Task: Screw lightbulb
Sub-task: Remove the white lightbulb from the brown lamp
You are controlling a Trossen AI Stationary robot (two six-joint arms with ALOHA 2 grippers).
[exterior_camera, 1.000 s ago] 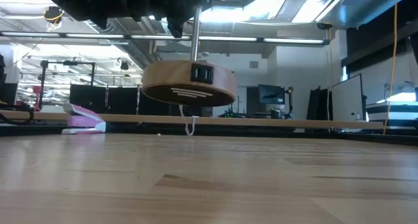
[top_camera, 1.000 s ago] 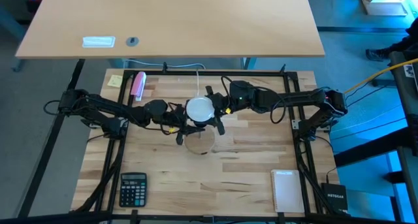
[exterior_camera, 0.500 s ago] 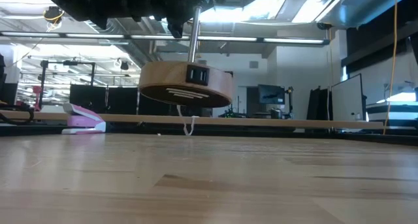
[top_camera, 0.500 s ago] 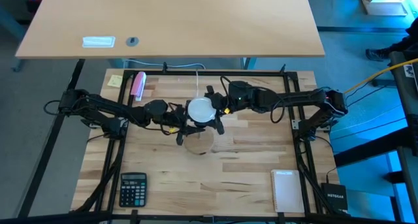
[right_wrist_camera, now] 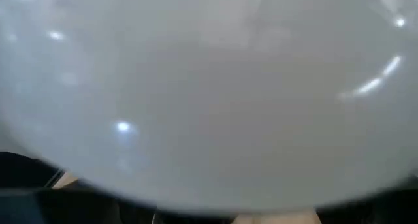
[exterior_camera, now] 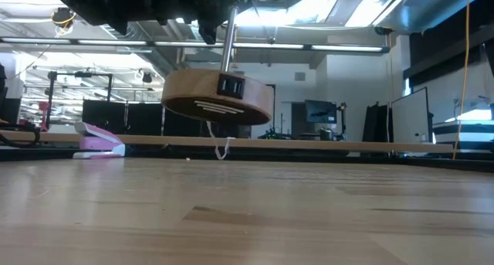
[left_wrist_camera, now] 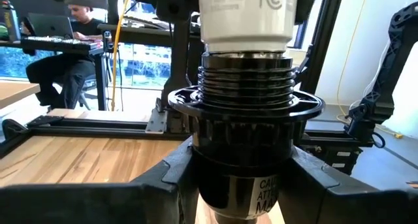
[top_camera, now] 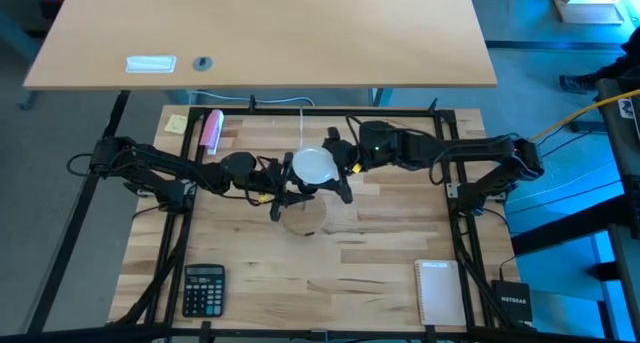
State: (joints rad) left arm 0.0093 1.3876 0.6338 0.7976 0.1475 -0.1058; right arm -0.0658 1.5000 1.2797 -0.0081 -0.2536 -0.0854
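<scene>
A white globe lightbulb (top_camera: 313, 166) stands with its threaded base (left_wrist_camera: 245, 70) in the black socket (left_wrist_camera: 243, 145) of a lamp. The lamp's round wooden disc (exterior_camera: 218, 103) hangs in the air on a metal rod (exterior_camera: 229, 41), clear of the table and tilted. My left gripper (top_camera: 285, 190) is shut on the socket from the left. My right gripper (top_camera: 336, 167) comes from the right and is shut on the bulb, whose globe (right_wrist_camera: 209, 93) fills the right wrist view. My left gripper pinches the black socket's body (left_wrist_camera: 196, 165) between its two fingers, below the socket's flange. The fingers come level from the table's left. The lamp is lifted clear of the table and its disc hangs below. My right gripper holds the bulb's white globe (top_camera: 322, 163) between its two fingers, one on the far side (top_camera: 331, 139) and one on the near side (top_camera: 343, 192). They come level from the table's right. The globe hides the pads in the wrist view.
A pink stapler (top_camera: 211, 130) and a yellow note (top_camera: 176, 123) lie at the far left, a calculator (top_camera: 203, 288) at the near left, a white notepad (top_camera: 438, 291) at the near right. A white cord (top_camera: 303, 113) runs to the far edge. A person (left_wrist_camera: 72, 28) sits beyond the table.
My right gripper has gone a little toward the table's right edge, and the bulb has shifted that way with it. The wooden disc has tipped a little more and swung slightly, staying clear of the table.
</scene>
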